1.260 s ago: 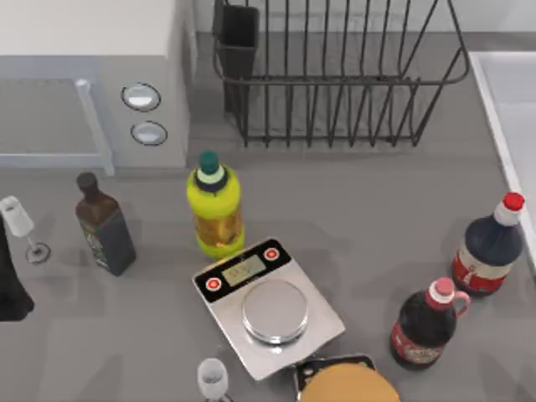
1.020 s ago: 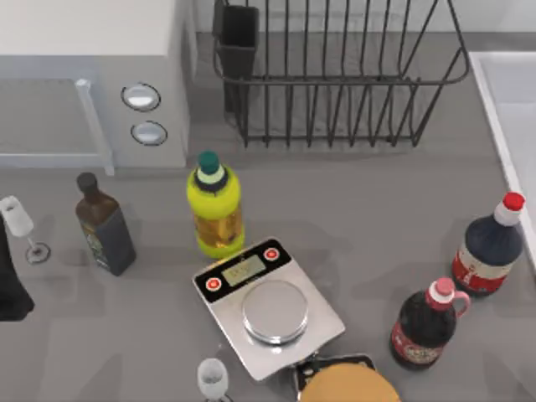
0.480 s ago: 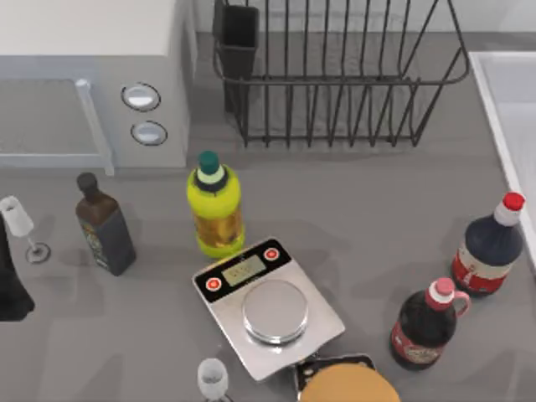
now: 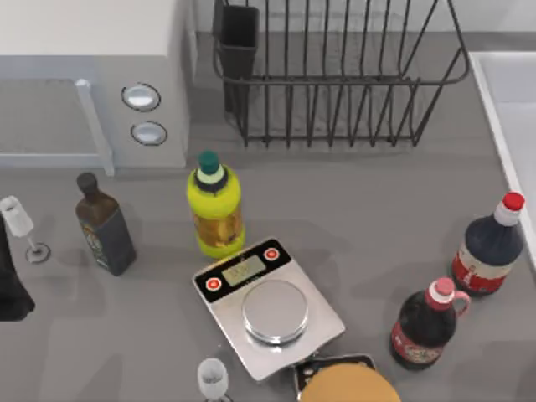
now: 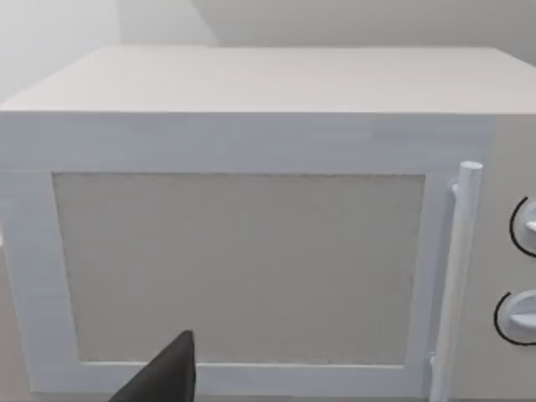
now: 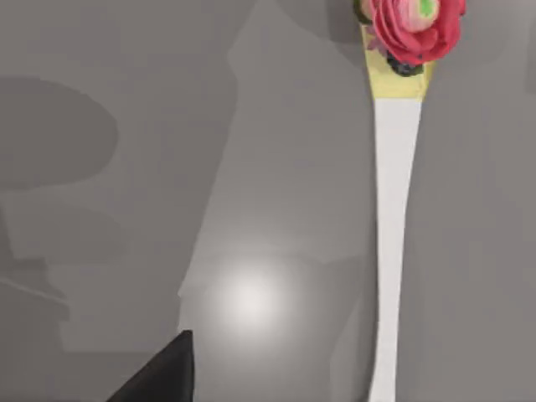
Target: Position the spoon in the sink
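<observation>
- Right now the spoon [image 6: 394, 251] lies flat on the grey bench [image 6: 126, 209], seen from the right wrist camera: a pale handle with a yellow end carrying a red flower ornament.
- Its long axis runs away from the camera, roughly in line with the way the right gripper [image 6: 163, 373] is looking, flower end farthest off.
- A single dark fingertip of the right gripper shows at the picture's edge, off to one side of the handle and not touching it; whether its fingers are apart or together I cannot tell.
- The sink [image 4: 511, 92] sits at the bench's right edge, beyond the red-capped bottle [image 4: 490, 247].
- The left gripper [image 5: 163, 377] faces the white microwave [image 5: 251, 251], well away from the job; I cannot tell its state either.
- Judging by this, the right arm is the nearer one, and the coming move needs the gripper shifted sideways over the handle so the fingers close across its narrow width.
</observation>
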